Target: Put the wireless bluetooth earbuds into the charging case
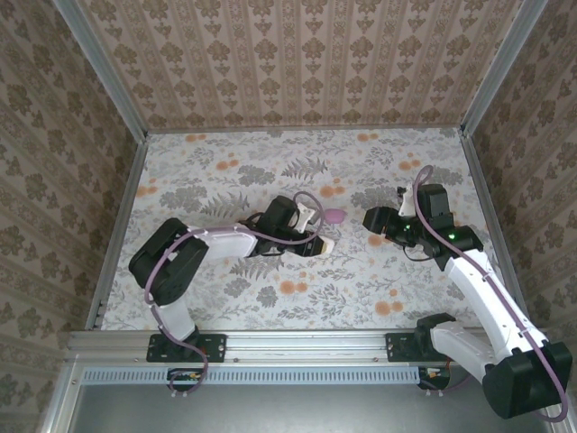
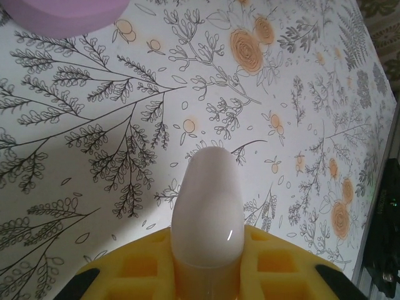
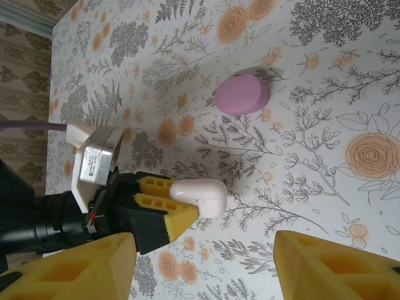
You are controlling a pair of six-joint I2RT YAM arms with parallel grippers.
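My left gripper (image 1: 317, 244) is shut on a white pebble-shaped charging case (image 1: 324, 245), held just above the floral table. In the left wrist view the white case (image 2: 207, 206) sticks out from between the yellow fingers (image 2: 287, 269). The right wrist view shows that case (image 3: 200, 197) pinched by the left gripper (image 3: 164, 201). A closed pink case (image 1: 334, 216) lies on the table just beyond it, also seen as the pink case (image 3: 242, 94) and at the frame corner (image 2: 69, 15). My right gripper (image 1: 371, 219) hangs open to the right, its jaws (image 3: 206, 269) wide apart with nothing between them. The earbuds are out of view.
The table (image 1: 225, 180) has a floral cover with orange flower prints (image 1: 290, 287). Patterned walls stand at the back and on both sides. A metal rail (image 1: 270, 341) runs along the near edge.
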